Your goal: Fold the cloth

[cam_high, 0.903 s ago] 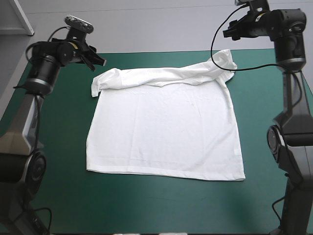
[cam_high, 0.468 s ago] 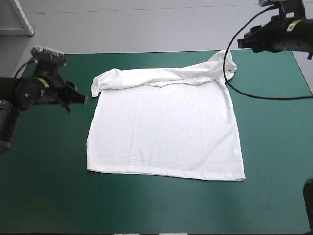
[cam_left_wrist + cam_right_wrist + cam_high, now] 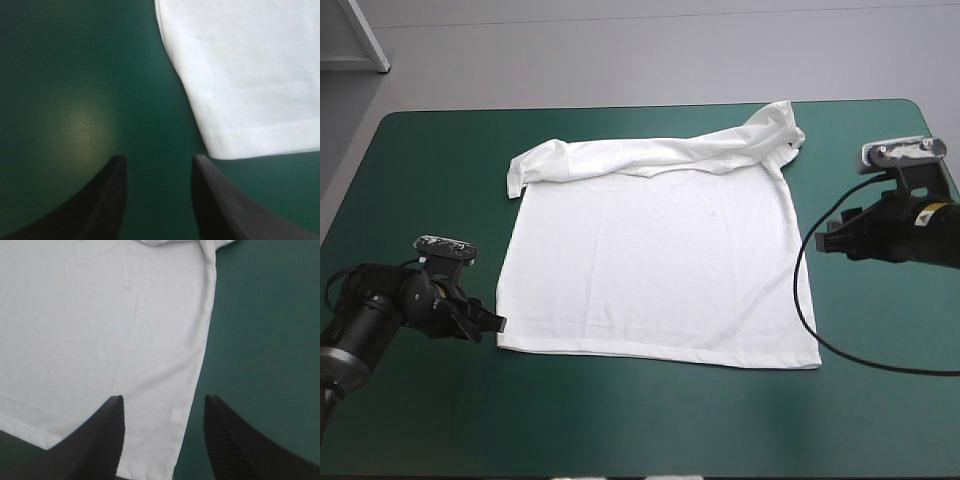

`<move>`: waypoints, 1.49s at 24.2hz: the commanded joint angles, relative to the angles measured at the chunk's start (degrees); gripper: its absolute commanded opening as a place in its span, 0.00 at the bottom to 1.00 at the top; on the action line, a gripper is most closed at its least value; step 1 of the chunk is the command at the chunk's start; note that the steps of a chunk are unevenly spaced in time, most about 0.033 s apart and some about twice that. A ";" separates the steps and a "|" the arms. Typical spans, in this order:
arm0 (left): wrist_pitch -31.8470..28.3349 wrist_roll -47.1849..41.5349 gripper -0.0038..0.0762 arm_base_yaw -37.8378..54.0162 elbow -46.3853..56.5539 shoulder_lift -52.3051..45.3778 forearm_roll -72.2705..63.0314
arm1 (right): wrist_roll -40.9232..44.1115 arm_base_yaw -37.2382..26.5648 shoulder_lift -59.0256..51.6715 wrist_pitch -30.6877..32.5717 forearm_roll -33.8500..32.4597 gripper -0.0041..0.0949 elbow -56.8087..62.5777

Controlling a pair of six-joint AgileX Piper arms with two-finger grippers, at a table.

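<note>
The white T-shirt point(image 3: 655, 265) lies spread flat in the middle of the teal-green table, its upper part and sleeves folded over in a rumpled band along the far side. My left gripper point(image 3: 488, 322) sits low just outside the shirt's near-left corner, open and holding nothing. In the left wrist view the T-shirt point(image 3: 240, 75) has that hemmed corner just ahead of one finger of the left gripper point(image 3: 159, 159). My right gripper point(image 3: 823, 241) hovers open beside the shirt's right edge. Seen from the right wrist, the T-shirt point(image 3: 100, 315) has its side edge running between the fingers of the right gripper point(image 3: 164, 399).
Bare teal-green cover point(image 3: 650, 420) surrounds the shirt, with wide strips at the near side and at both ends. The table's far edge runs close behind the folded band.
Both arms have come down from the far corners toward the near side. The left now sits by the near-left corner, the right by the right edge. The shirt has not moved.
</note>
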 commanded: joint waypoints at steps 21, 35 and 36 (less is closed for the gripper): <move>-9.64 7.84 0.13 0.12 -0.79 19.67 -11.48 | -0.43 -0.13 -3.76 -14.63 -2.28 0.51 27.85; -9.60 8.76 0.07 0.12 -0.79 19.67 -12.00 | -5.79 -0.13 -0.45 -23.94 6.80 0.67 41.63; -9.60 8.87 0.07 0.12 -0.79 19.67 -12.00 | -6.19 -0.13 0.58 -23.83 7.25 0.66 41.63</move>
